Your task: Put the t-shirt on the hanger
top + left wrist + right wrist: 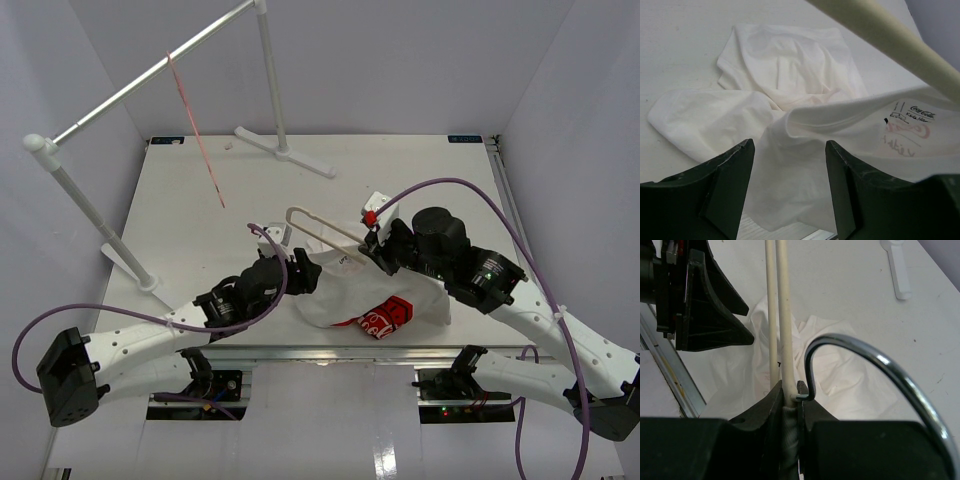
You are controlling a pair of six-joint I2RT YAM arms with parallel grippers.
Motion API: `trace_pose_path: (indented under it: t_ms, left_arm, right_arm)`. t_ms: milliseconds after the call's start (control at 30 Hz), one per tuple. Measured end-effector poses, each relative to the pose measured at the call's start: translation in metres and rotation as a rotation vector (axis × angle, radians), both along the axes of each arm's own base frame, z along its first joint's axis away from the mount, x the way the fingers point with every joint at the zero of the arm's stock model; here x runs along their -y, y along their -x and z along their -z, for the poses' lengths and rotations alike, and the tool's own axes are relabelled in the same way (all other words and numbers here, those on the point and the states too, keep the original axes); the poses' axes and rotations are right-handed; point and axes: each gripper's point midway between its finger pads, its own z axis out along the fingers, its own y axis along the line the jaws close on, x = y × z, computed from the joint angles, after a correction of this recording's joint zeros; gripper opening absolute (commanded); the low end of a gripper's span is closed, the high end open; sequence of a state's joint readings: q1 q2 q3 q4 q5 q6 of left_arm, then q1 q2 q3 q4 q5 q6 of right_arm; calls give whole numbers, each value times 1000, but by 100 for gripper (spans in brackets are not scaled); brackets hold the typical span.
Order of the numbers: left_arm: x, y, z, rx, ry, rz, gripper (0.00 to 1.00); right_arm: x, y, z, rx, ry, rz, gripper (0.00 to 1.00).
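Right gripper (pixel 790 390): its jaws are clamped on the neck of the hanger (pixel 318 224), just under the chrome hook (pixel 880 365). We judge that this grip lifts the frame off the table (pixel 200 190) so cloth can be drawn along it.

Hanger: it is pale beige with thick bars, held tilted. The bars reach from the right gripper across the t-shirt (pixel 345 295) toward the left arm. We cannot tell whether a bar already sits inside the collar.

T-shirt: it is white and lies crumpled on the table near the front edge, between the two arms. The red logo patch faces the near side. The left wrist view shows the collar gaping, with the printed neck label visible just under a hanger bar.

Left gripper (pixel 790 147): its jaws are apart with nothing between them. It hovers just above the bunched cloth beside the collar. We judge it is placed to take a fresh pinch of fabric.

Step in hand: we judge it to be threading the collar over the hanger, not yet done.

Background: a white garment rack (pixel 150 75) stands at the far side with a thin pink-red wire hanger (pixel 195 130) on it, well apart from the work.
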State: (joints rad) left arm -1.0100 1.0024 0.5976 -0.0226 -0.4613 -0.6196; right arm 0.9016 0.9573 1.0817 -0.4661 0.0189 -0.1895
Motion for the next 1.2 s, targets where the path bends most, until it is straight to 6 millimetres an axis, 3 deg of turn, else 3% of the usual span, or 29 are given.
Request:
trace_pose_path:
  t_ms: [500,600,633,667,700,733,933,1200]
  left_arm:
    - [6,-17,9,-10,-15,-78,65]
    - [7,-18,13,-21,-27,-84,52]
    - [7,-18,14,-25,-31,-88,43]
    - [6,-18,14,-28,-32,-93,30]
    - [5,-19,15,-30,-34,-100,10]
    - [4,-19,15,-32,-36,-106,1]
    - [-18,-28,5,-17,-19,-183,0]
    - [-58,-44,-43,35,48,-276,0]
  right_arm:
    - [-5,4,10,-19,-3,-31,8]
    - [-5,5,9,-20,-4,-34,8]
    - [-5,5,9,-20,-5,-35,8]
    - [-5,5,9,-20,-5,-37,8]
    - [-5,5,9,-20,-6,-37,8]
    - [-6,5,9,-20,-6,-37,8]
    - [-4,7,7,-11,-18,-36,8]
    - [6,14,12,1,-42,-34,8]
